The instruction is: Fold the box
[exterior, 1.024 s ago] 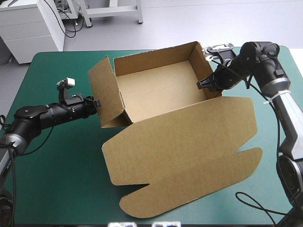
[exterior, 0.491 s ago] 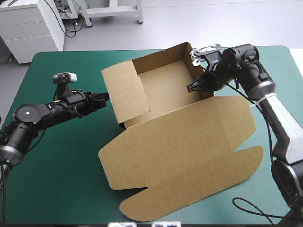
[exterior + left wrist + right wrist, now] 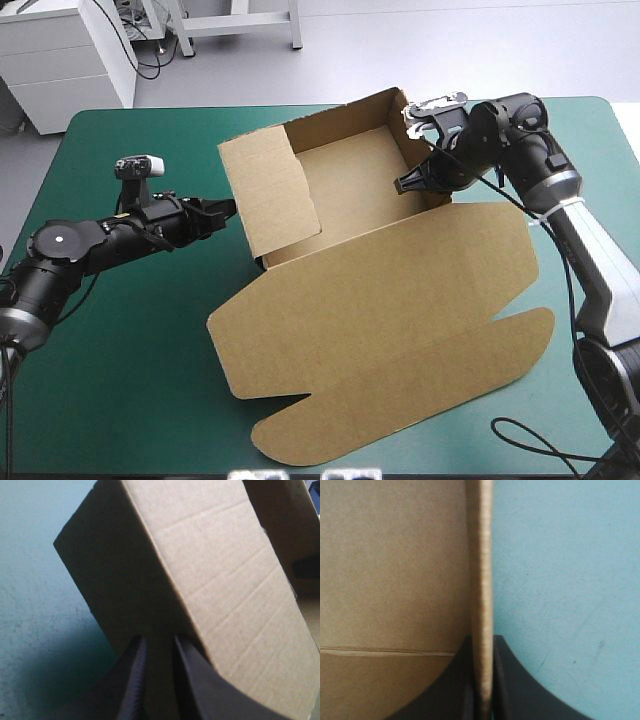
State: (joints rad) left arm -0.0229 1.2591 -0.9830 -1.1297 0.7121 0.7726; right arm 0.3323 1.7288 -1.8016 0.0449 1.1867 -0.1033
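Box: I see the brown box [image 3: 352, 190] standing as an open tray on the teal-green cover [image 3: 120, 380], in the far half of the table, turned a little askew to its edges.
Lid: the lid [image 3: 380, 320] lies flat on the cover, running from the tray toward the near edge, where it ends in a rounded flap [image 3: 420, 385].
Left wall: the left wall [image 3: 270, 200] is raised and leans in over the tray floor (its outer face is in shade on my left wrist feed).
Left gripper: the left gripper [image 3: 228, 207] is at the outer face of that wall, about halfway along it. It is opening and does not pinch the board.
Right gripper: the right gripper [image 3: 481, 640] is all but closed and holds the box. The right wall [image 3: 481, 555] runs edge-on straight out of its clamp, with brown board on one side and bare cover on the other.
Far wall: the far wall [image 3: 335, 115] stands upright.
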